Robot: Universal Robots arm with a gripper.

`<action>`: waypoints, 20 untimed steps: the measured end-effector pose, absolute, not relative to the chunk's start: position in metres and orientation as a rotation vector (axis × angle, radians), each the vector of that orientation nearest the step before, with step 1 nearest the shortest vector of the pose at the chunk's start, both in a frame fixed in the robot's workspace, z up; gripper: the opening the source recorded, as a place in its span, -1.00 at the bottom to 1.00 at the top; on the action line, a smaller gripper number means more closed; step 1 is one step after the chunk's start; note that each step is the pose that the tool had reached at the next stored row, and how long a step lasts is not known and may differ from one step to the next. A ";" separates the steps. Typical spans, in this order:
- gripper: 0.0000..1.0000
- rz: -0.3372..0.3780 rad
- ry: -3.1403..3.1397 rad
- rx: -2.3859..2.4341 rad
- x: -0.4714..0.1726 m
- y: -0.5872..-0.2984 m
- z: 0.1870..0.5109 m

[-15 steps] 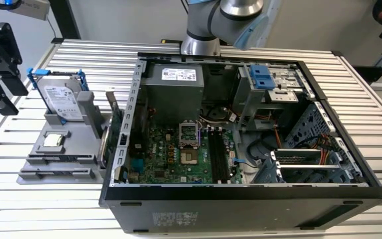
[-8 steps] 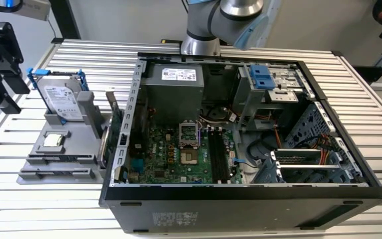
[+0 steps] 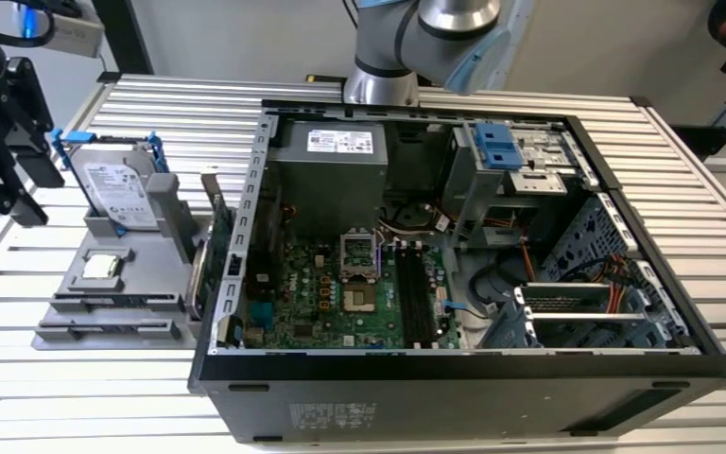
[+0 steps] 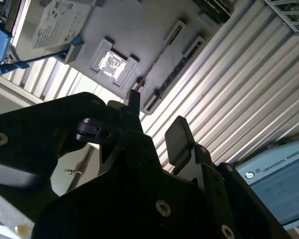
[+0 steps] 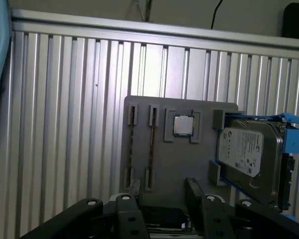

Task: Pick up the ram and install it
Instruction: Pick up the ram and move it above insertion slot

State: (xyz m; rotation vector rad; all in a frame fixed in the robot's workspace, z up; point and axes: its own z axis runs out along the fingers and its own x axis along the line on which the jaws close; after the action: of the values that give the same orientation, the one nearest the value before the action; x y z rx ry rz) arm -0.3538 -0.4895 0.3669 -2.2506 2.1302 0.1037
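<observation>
The exterior view looks down from high and fairly far on the open computer case and slatted bench. Both wrist views peer closely past the hand at the gray holder, which sits at the exterior view's left.

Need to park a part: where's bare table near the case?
Bare slatted metal table in front of the grey fixture tray, and at the exterior view's right of the open black computer case. Crowded between tray and case.
</observation>
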 end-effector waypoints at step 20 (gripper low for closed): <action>1.00 0.102 2.154 -2.229 -0.354 -0.490 0.343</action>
State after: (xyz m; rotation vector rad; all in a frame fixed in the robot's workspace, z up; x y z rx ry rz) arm -0.3539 -0.4895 0.3428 -2.2293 2.1544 0.1020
